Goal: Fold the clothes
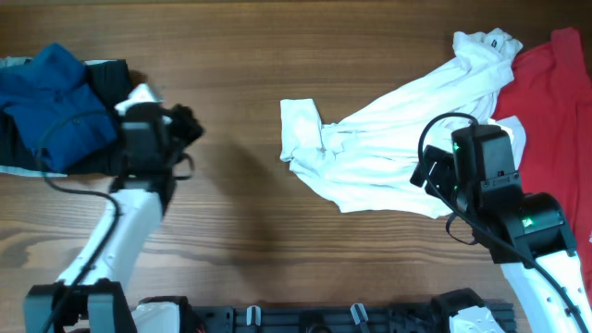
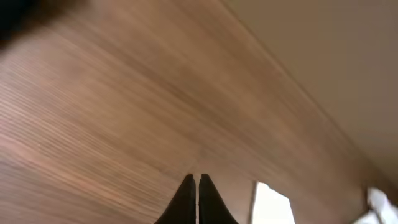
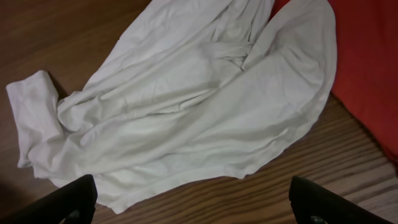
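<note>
Right wrist view: right gripper (image 3: pixel 193 208) spread over white T-shirt (image 3: pixel 186 112); left wrist view: left gripper (image 2: pixel 197 180) pressed together.

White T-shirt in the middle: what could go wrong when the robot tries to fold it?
The white T-shirt lies twisted and bunched, so the open right gripper above it may pinch several layers. Its edge lies against the red shirt, which could get dragged along. The left gripper is shut over bare table, far from helping.
</note>
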